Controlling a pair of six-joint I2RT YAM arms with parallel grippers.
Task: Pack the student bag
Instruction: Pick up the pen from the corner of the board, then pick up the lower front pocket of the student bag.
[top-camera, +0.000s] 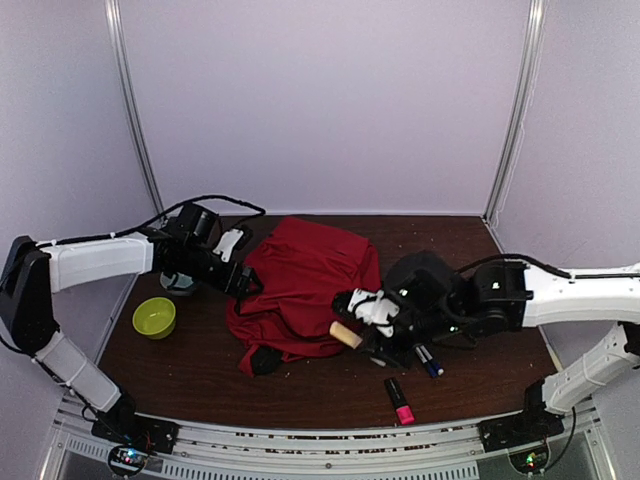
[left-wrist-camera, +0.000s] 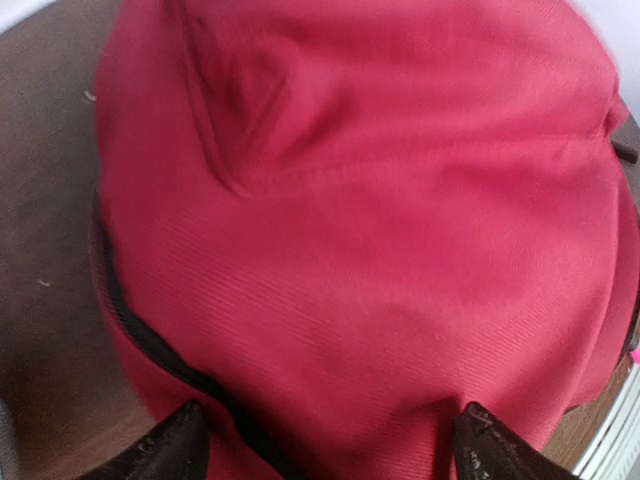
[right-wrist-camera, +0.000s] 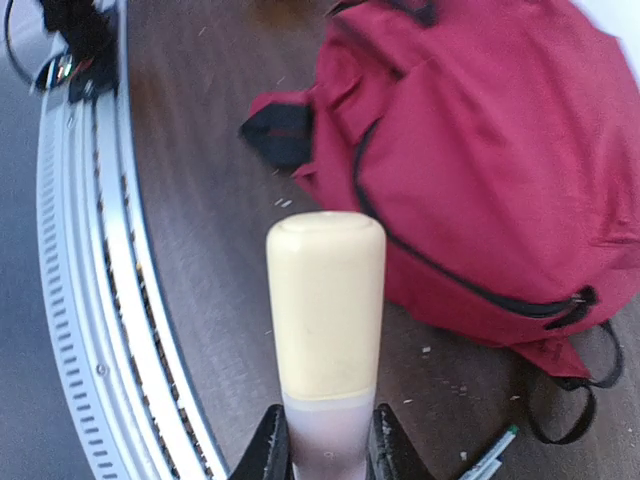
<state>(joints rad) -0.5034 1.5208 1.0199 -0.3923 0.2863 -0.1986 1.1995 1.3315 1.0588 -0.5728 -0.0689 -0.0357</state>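
Left gripper (top-camera: 243, 280) open wide, hovering at the student bag's (top-camera: 305, 285) left edge. Bag slumped mid surface (top-camera: 200, 372), between both arms. Right gripper (top-camera: 365, 322) clamped on a cream-capped stick (top-camera: 345, 334), long axis pointing left at the bag's near-right side, just beside it. No bag opening visible; the left arm probably has to make one.

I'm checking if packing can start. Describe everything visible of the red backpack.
The red backpack is soft fabric, slumped on the table, its black zipper apparently closed, black straps trailing at its edges. The left gripper stands at its left side, jaws open astride the fabric; contact is unclear.
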